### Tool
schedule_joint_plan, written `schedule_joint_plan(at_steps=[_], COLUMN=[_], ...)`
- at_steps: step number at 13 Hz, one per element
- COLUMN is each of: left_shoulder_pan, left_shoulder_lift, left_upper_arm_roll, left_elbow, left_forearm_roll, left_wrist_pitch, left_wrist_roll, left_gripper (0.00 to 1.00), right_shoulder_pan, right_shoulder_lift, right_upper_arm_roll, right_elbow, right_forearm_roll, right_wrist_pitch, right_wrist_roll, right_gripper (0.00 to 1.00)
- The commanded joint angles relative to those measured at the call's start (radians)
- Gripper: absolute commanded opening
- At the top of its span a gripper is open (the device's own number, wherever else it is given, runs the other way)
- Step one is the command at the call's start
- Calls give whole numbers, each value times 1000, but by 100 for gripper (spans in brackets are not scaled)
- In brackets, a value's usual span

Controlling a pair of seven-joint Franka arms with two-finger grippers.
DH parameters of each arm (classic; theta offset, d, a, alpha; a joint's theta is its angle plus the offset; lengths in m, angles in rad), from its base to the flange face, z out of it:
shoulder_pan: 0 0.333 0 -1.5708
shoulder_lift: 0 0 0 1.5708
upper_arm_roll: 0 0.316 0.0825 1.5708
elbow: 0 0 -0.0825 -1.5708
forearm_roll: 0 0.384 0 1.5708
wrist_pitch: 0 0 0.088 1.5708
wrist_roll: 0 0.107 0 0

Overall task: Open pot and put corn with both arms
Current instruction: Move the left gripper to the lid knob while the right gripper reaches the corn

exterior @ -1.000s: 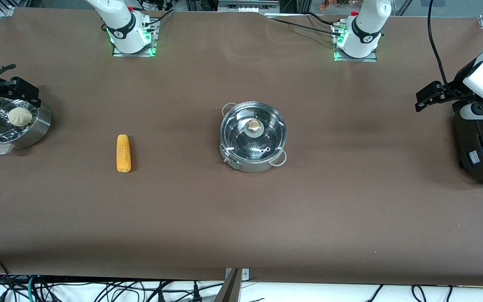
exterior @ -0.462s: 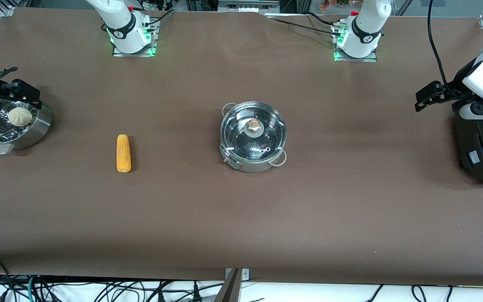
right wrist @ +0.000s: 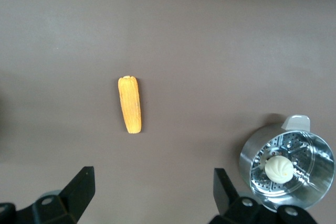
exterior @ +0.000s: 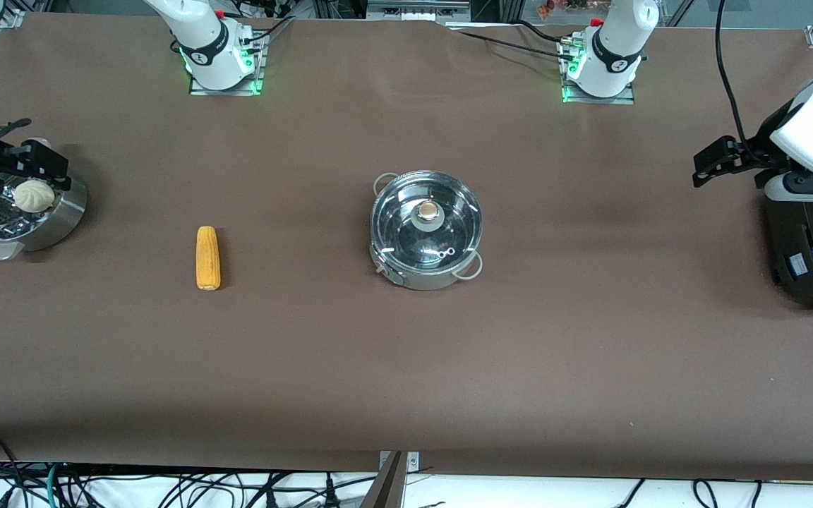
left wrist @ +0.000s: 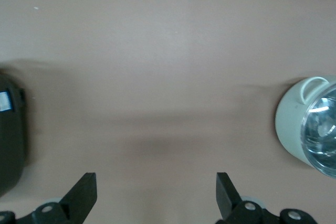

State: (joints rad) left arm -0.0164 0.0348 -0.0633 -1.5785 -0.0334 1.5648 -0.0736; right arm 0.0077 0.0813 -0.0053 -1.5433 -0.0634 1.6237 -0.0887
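Two grippers stood wide and empty: the left gripper (left wrist: 156, 198) over bare table at its end, the right gripper (right wrist: 152, 195) over the steamer basket (exterior: 61, 219). Your pot (exterior: 426, 229) sat mid-table, lid on; take its slick glass lid by the knob (exterior: 428, 210). Your corn (exterior: 208, 257), firm and likely to roll, lay toward the right arm's end. The right wrist view showed the basket's perforations.

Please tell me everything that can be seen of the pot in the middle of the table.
The pot is round, of shiny steel, with a small loop handle on each of two sides. A clear glass lid with a tan knob sits on it, so it is closed. It stands upright on the brown table, nothing else touching it. What is inside cannot be told.
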Motion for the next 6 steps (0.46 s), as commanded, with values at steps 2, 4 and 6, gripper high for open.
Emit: schedule_joint_plan(at_steps=[2,4,6], left_shoulder_pan=[-43,-118,-203], left_shoulder_lift=[53,68,86], left_upper_arm_roll=[-1,0,-1], left_elbow=[32,35,35], left_forearm_roll=[-98,-103,-105], left_wrist_pitch=[-20,-15,-9], left_wrist_roll=[17,5,-2], left_gripper=[100,100,100], right_shoulder_pan=[-2,0,-9], right_shoulder_lift=[50,78,118], right_upper_arm_roll=[1,1,-1], right_elbow=[6,8,8], right_forearm_roll=[10,31,62], right_wrist_pitch=[25,27,50], right_wrist_roll=[3,4,6], right_gripper=[100,100,100])
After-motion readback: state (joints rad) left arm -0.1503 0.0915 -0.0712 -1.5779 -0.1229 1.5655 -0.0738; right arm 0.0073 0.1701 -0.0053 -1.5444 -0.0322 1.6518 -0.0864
